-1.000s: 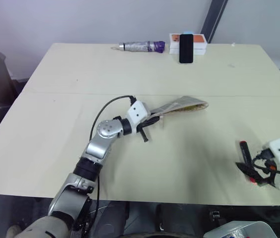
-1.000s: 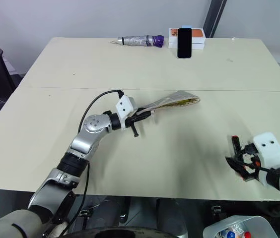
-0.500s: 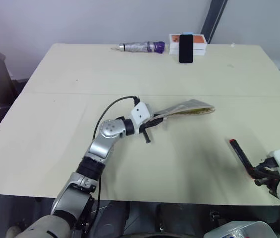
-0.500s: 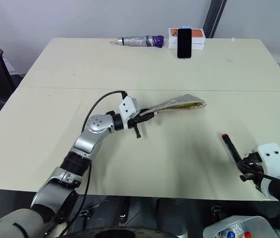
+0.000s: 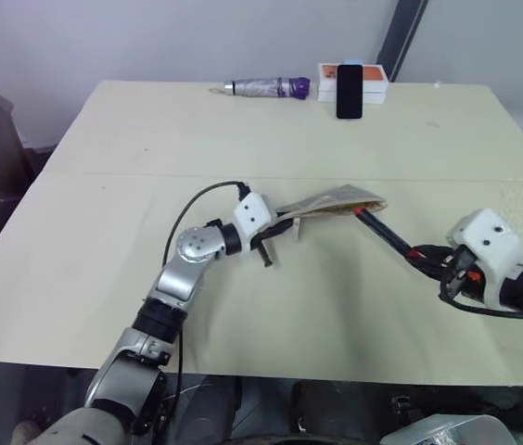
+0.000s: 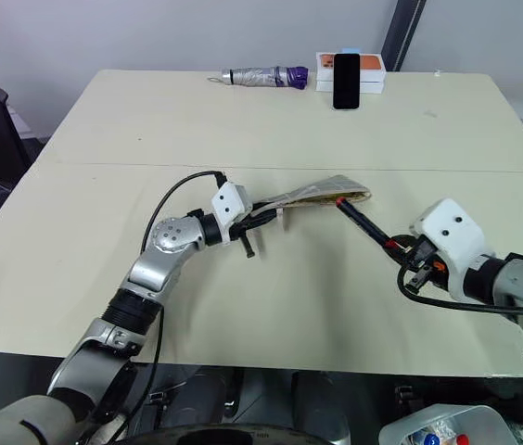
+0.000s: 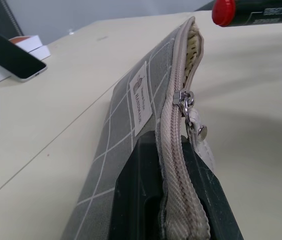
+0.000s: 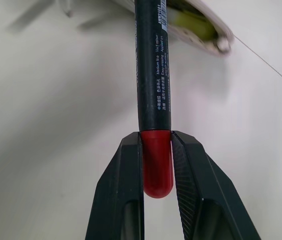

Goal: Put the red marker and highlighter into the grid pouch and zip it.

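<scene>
A: The right gripper is clamping the slim black marker with red ends by one red end, aiming the other at the mouth of the flat grey grid-lined fabric pouch.

B: The left gripper is pinching the pouch's zipper edge, the yellow highlighter lying inside. A slight misalignment risks pushing the narrow opening shut.

The left arm is built of silver-grey metal segments with a round disc-shaped joint cover and a black ribbed collar below it. A black cable loops from the forearm to a white block-shaped wrist housing. The right wrist carries a similar white housing with two small dark dots, trailing black and red wires. Each tool has two black, wedge-shaped fingers.
</scene>
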